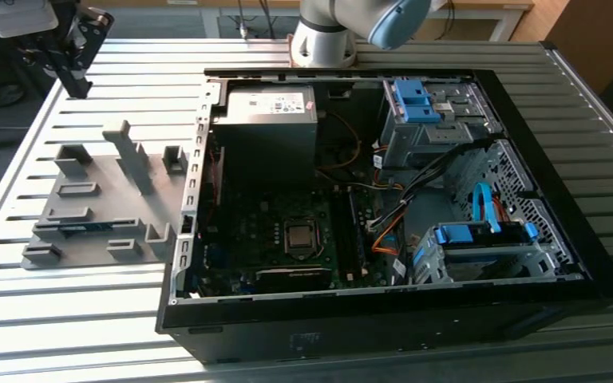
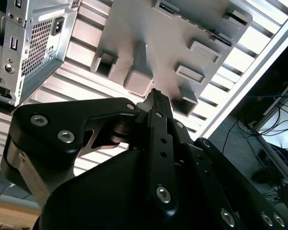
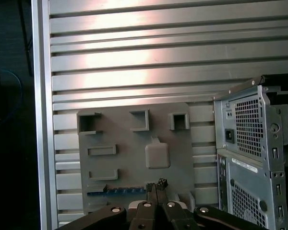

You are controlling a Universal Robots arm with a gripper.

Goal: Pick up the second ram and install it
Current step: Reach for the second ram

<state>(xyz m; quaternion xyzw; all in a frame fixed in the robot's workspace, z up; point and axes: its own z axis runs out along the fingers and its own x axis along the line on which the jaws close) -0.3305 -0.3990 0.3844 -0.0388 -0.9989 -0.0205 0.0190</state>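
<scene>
Well below hand [image 3: 155, 185] lies second ram [image 3: 116, 190] (in fixture [image 3: 125, 140]).

Blue-green ram stick [image 3: 115, 190]; plain grey fixture plate [image 3: 127, 165]; silver ridged table [image 3: 134, 48]; black computer case [image 1: 392, 335]; bright blue drive-bay clips [image 1: 411, 100].

**Exterior view.** The robot arm [image 1: 322, 36] is cut off by the upper edge above its base and one blue-capped joint. The white housing above the end effector [image 1: 77, 88] is cropped by the same edge. The second ram [image 1: 81, 228] shows in the grey fixture plate [image 1: 99, 199] as a dark sliver, its label and chips too small to tell.

**First wrist view.** One end of the second ram [image 3: 116, 190] is hidden behind the end effector [image 3: 156, 184]. The computer case [image 3: 254, 158] runs past the frame.

**Second wrist view.** The fixture plate [image 2: 182, 33] is blurred and cropped.
</scene>
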